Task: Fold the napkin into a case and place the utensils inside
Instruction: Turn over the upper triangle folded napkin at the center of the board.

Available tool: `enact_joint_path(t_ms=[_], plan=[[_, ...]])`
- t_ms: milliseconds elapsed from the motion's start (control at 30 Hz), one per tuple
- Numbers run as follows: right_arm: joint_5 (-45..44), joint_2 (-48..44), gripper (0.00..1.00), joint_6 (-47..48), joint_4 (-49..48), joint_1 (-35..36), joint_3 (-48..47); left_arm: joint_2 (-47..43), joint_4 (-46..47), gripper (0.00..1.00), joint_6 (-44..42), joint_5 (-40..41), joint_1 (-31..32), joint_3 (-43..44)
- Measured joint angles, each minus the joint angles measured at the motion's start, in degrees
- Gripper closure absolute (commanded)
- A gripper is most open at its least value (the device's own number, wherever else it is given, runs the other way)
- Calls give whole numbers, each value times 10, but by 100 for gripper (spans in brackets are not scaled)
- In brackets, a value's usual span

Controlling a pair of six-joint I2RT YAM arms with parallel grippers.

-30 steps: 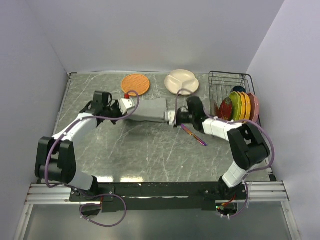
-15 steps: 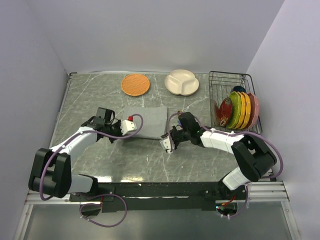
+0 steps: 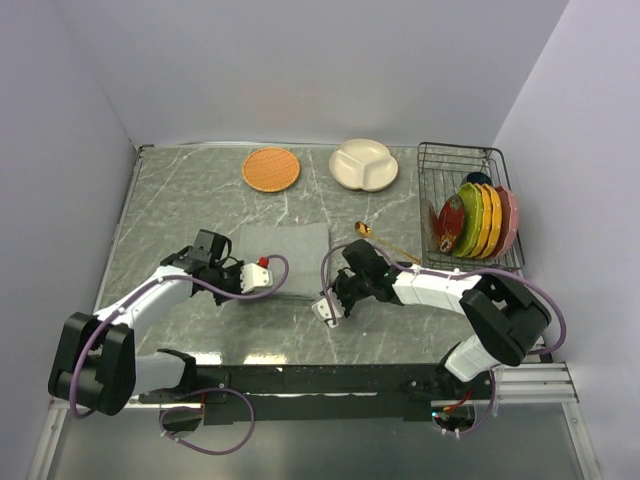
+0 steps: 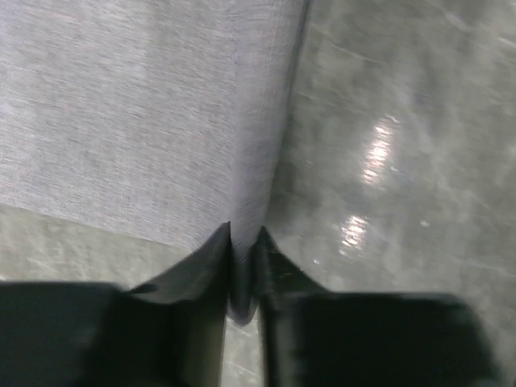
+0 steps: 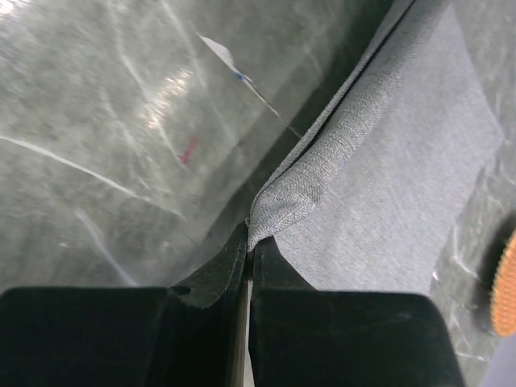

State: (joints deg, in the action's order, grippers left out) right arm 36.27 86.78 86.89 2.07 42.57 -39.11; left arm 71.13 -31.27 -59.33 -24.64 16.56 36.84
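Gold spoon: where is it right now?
Top view, right of centre: the gold spoon lies between the grey napkin and the wire dish rack, nearer the arms than the cream divided plate.

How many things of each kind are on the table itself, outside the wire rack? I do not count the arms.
Grey napkin: 1
Gold spoon: 1
Orange woven mat: 1
Cream divided plate: 1
Total: 4

The napkin (image 4: 145,121) is blurred, orange mat (image 5: 505,284) cropped.
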Motion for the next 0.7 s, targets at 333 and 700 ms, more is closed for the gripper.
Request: enact_joint_path(t_ms=[333, 700], plan=[[-20, -24, 13, -39, 68, 11, 0, -62, -135, 39, -47, -7, 2, 14], [-10, -83, 46, -411, 136, -97, -165, 101, -122, 59, 101, -45, -33, 222]])
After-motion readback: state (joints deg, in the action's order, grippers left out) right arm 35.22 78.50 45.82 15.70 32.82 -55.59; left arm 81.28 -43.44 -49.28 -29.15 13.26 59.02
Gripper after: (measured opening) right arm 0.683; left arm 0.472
